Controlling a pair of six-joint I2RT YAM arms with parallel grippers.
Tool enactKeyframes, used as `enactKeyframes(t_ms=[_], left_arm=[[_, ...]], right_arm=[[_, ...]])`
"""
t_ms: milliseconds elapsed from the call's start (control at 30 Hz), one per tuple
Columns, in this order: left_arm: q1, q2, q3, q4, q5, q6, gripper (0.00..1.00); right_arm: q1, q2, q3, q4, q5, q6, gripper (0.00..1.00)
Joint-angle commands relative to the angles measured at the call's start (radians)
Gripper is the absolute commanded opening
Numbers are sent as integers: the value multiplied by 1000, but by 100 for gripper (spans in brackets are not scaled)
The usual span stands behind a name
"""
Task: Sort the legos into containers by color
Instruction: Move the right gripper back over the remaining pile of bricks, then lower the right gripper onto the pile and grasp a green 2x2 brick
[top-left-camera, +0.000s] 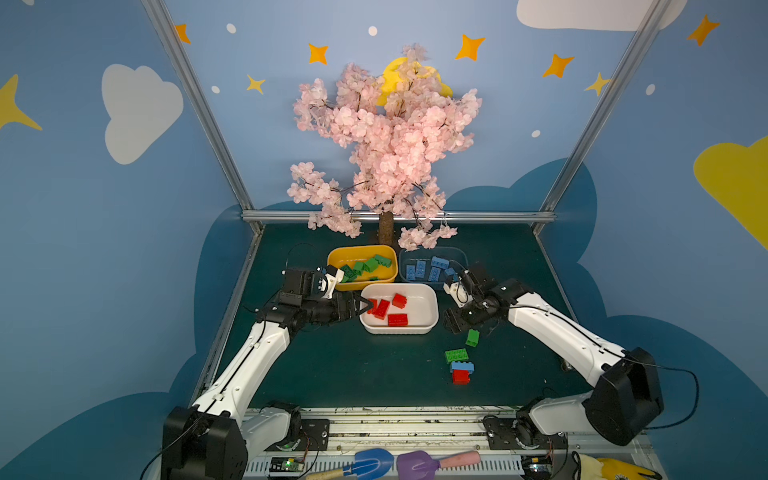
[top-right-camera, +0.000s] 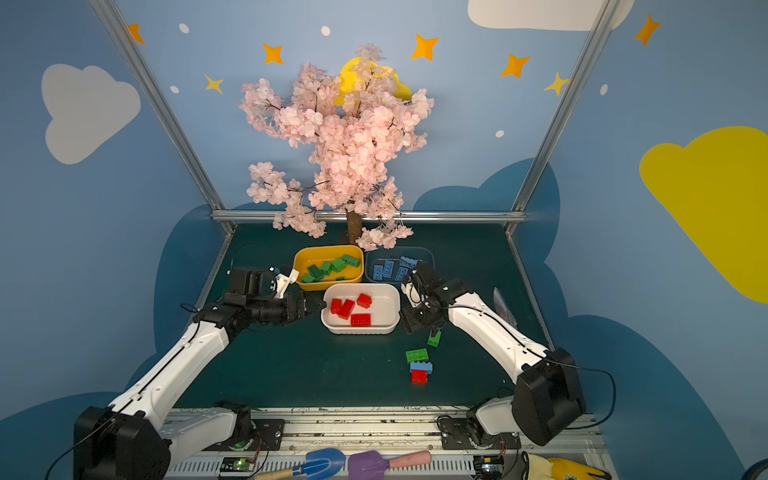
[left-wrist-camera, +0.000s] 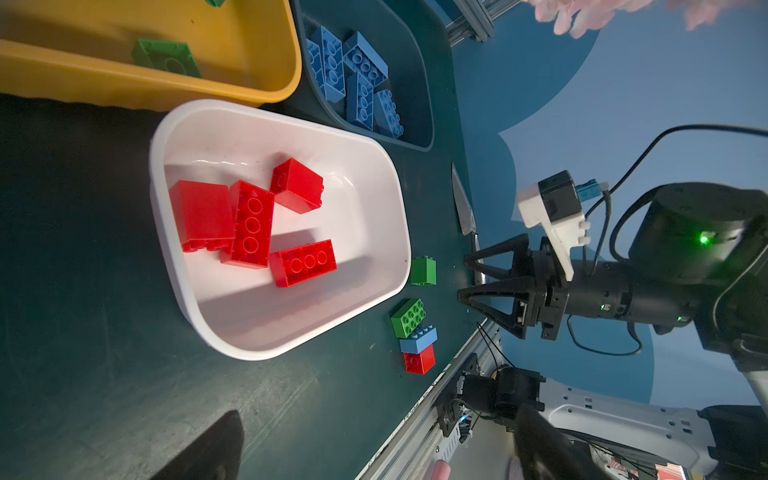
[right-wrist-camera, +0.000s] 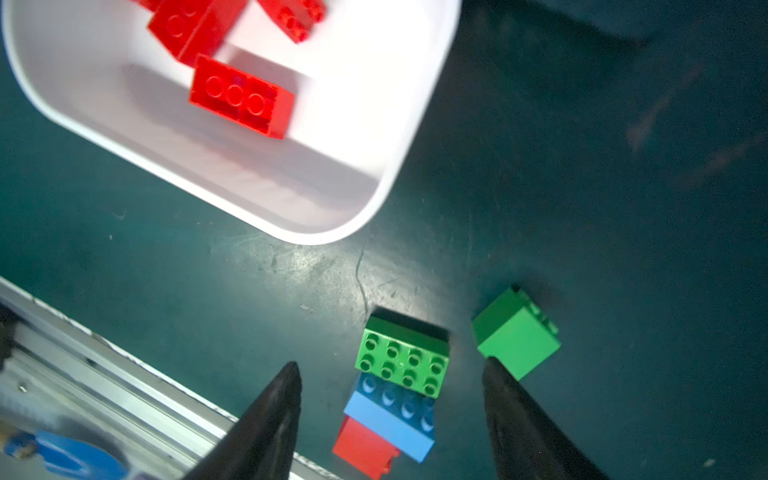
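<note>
Jaws first: the right jaws stand well apart with nothing between them, poised over the bench (top-left-camera: 332, 365) just beside the white tub (top-left-camera: 399, 329). In the right wrist view one tip sits at the edge of the square green brick (right-wrist-camera: 515, 336); we cannot tell whether it touches. The left jaws are spread wide and empty at the opposite end of the white tub, by its rim.

Most legos are already sorted. The green bricks (top-left-camera: 368, 266) are in the yellow tub (top-left-camera: 340, 254), the blue bricks (top-left-camera: 428, 268) in the dark blue tub (top-left-camera: 459, 257), and the red bricks (top-left-camera: 388, 309) in the white one. Four remain loose on the bench. One is the square green brick, lying on its side. Near it an oblong green brick (right-wrist-camera: 403, 357), a blue brick (right-wrist-camera: 390, 419) and a red brick (right-wrist-camera: 361, 449) overlap one another. Whether these three are clicked together we cannot say.

We judge the bricks light, rigid and hard to damage, though their glossy walls could slip under a skewed pinch. We would take the square green brick across two flat opposite walls, keeping off the studded face, low enough that it does not pivot. If the cluster is joined, we would expect a lifted brick to drag its neighbours along.
</note>
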Motion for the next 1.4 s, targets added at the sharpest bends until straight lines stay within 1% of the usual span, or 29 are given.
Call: enactKeyframes(t_ms=[0, 67, 133, 200, 267, 367, 500, 633, 733, 833, 900, 1167, 1367], left_arm=[[3, 10, -7, 1, 19, 19, 99], [3, 11, -6, -1, 20, 23, 100], [3, 13, -6, -5, 21, 29, 99], [3, 15, -6, -5, 19, 31, 99], [3, 13, -7, -5, 19, 30, 100], [3, 10, -12, 1, 18, 28, 99], [3, 7, -12, -15, 13, 39, 100], [3, 4, -14, -24, 8, 49, 100], [3, 5, -19, -25, 8, 52, 100], [3, 8, -19, -25, 9, 54, 100], [3, 10, -18, -26, 9, 57, 99], [4, 7, -19, -32, 2, 61, 99], [4, 10, -22, -35, 2, 63, 99]], right_arm=[[35, -74, -79, -40, 64, 494, 68], [48, -117, -140, -27, 89, 674, 67], [58, -159, -220, 26, 83, 851, 66], [66, -171, -272, 73, 80, 950, 65], [68, -158, -287, 64, 98, 1021, 65], [68, -121, -300, 105, 101, 1044, 65], [67, -77, -307, 197, 95, 1012, 64], [65, -38, -301, 242, 79, 988, 64], [70, -13, -309, 222, 62, 1023, 65], [84, -8, -341, 197, 30, 1098, 66], [104, -12, -346, 178, 42, 1130, 66], [114, 44, -307, 150, 59, 1171, 66], [75, 60, -326, 203, 65, 1165, 64]])
